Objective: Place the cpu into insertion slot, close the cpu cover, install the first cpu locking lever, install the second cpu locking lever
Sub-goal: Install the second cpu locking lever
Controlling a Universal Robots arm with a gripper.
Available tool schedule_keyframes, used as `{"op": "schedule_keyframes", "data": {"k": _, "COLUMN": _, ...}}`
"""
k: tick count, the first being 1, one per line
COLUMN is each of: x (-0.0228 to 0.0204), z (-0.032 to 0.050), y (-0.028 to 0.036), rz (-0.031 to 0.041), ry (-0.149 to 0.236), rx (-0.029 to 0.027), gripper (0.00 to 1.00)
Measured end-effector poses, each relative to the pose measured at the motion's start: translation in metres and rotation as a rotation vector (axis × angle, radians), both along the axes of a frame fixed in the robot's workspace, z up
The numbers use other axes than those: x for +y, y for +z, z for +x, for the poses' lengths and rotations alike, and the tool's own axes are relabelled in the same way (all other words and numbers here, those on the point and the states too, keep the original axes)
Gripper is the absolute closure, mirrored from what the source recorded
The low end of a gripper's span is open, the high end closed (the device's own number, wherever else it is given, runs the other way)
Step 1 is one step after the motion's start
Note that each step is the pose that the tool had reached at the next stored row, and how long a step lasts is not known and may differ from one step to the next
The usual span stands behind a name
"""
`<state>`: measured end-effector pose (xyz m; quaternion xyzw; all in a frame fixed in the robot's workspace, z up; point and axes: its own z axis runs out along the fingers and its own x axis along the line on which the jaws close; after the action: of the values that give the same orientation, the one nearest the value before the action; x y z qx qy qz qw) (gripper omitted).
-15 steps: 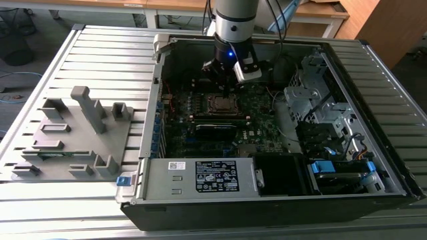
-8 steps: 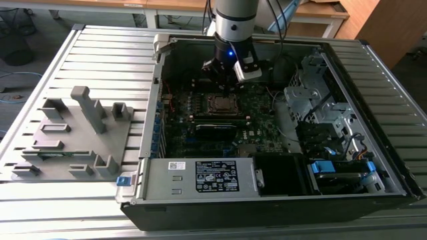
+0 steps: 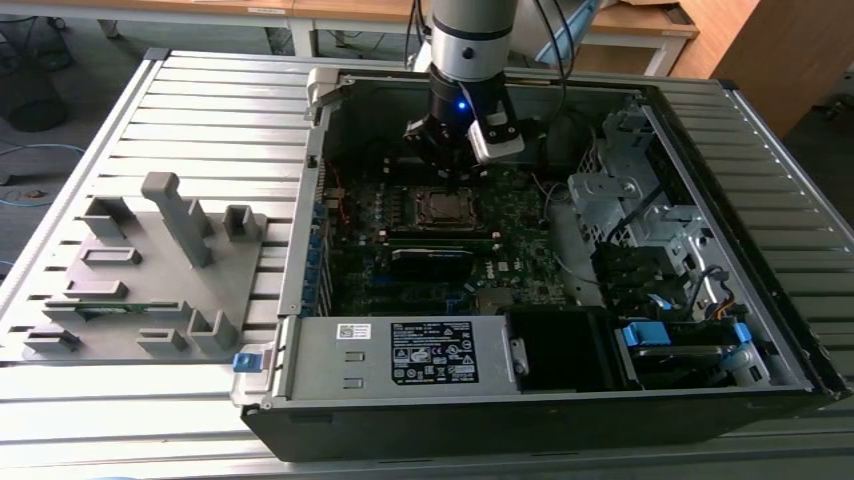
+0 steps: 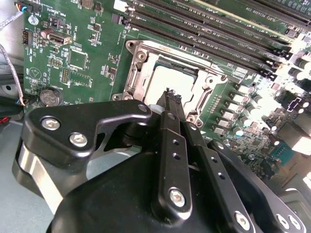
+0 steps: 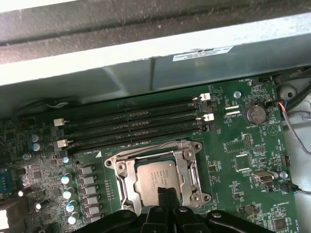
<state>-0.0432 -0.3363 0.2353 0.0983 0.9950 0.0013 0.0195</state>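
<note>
Exterior view: claw [image 3: 447, 165] above cpu [image 3: 441, 206]

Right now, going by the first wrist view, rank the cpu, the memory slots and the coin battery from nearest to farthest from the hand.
1. The cpu: seated in the insertion slot, right at the tips of the hand.
2. The memory slots: beyond the socket, toward the case wall.
3. The coin battery: farthest, off near the board's corner by the loose wires.

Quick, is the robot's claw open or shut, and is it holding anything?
Gripper: shut, fingers pressed together and holding nothing, tips just above the cpu sitting in the insertion slot.
</note>
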Motion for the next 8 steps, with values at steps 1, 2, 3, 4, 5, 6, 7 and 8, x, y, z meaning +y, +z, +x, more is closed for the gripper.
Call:
{"op": "schedule_keyframes", "data": {"k": 1, "x": 0.0, "z": 0.0, "y": 0.0002, "rz": -0.0001, "ry": 0.0, "rx": 0.0001, "gripper": 0.89}}
{"op": "schedule_keyframes", "data": {"k": 2, "x": 0.0, "z": 0.0, "y": 0.0004, "rz": -0.0002, "ry": 0.0, "rx": 0.0002, "gripper": 0.89}}
{"op": "schedule_keyframes", "data": {"k": 3, "x": 0.0, "z": 0.0, "y": 0.0006, "rz": -0.0003, "ry": 0.0, "rx": 0.0002, "gripper": 0.89}}
{"op": "schedule_keyframes", "data": {"k": 4, "x": 0.0, "z": 0.0, "y": 0.0009, "rz": -0.0003, "ry": 0.0, "rx": 0.0003, "gripper": 0.89}}
{"op": "schedule_keyframes", "data": {"k": 5, "x": 0.0, "z": 0.0, "y": 0.0012, "rz": -0.0002, "ry": 0.0, "rx": 0.0002, "gripper": 0.89}}
{"op": "schedule_keyframes", "data": {"k": 6, "x": 0.0, "z": 0.0, "y": 0.0015, "rz": -0.0003, "ry": 0.0, "rx": 0.0002, "gripper": 0.89}}
{"op": "schedule_keyframes", "data": {"k": 7, "x": 0.0, "z": 0.0, "y": 0.0017, "rz": -0.0001, "ry": 0.0, "rx": 0.0001, "gripper": 0.89}}
{"op": "schedule_keyframes", "data": {"k": 8, "x": 0.0, "z": 0.0, "y": 0.0019, "rz": 0.0, "ry": 0.0, "rx": 0.0001, "gripper": 0.89}}
